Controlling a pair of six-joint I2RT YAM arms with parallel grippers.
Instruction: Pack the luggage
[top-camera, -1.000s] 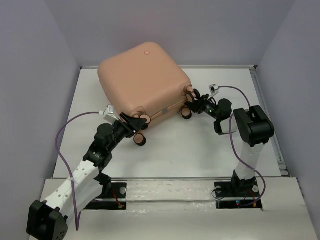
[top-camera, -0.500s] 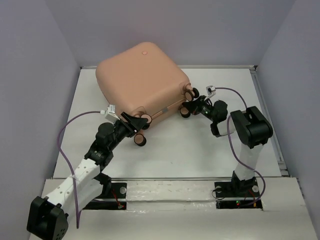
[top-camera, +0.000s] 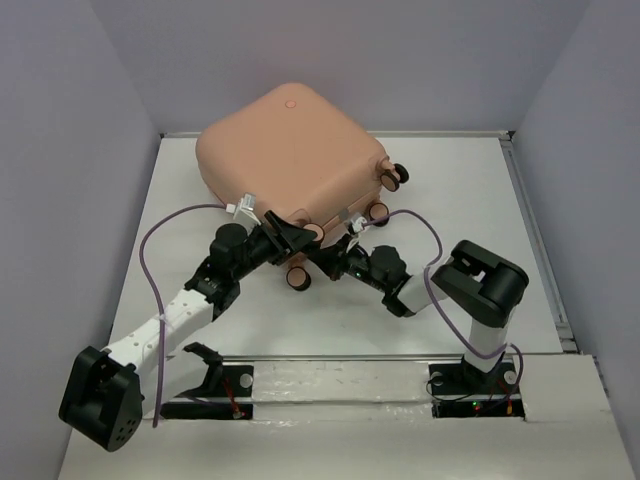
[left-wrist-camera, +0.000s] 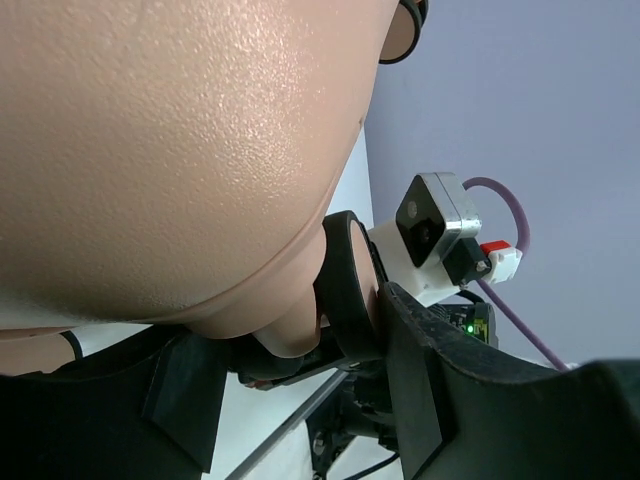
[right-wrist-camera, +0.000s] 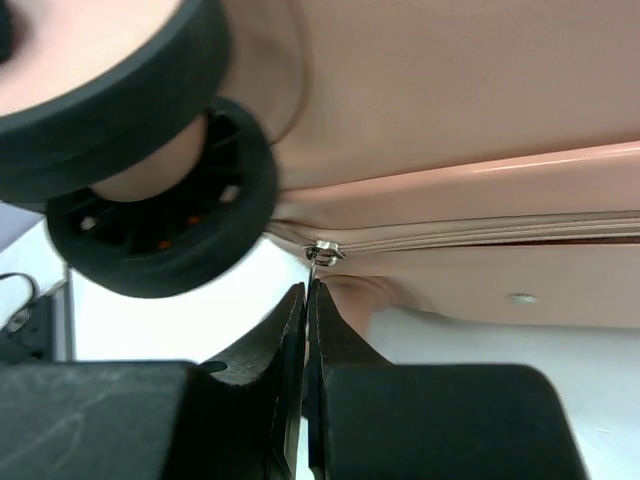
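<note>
Peach-pink luggage (top-camera: 290, 160) lies closed on the white table (top-camera: 450, 200), its near edge just ahead of both claws. Right gripper (right-wrist-camera: 308, 300) is clenched on the small metal zipper pull (right-wrist-camera: 322, 254) at the seam, beside a dark caster wheel (right-wrist-camera: 165, 235). Left gripper (top-camera: 290, 237) stands spread around a wheel mount at the shell's near corner

I'm scanning every view and I can't read any writing, label, brand or number: not on the suitcase (top-camera: 290, 160), not on either arm.
</note>
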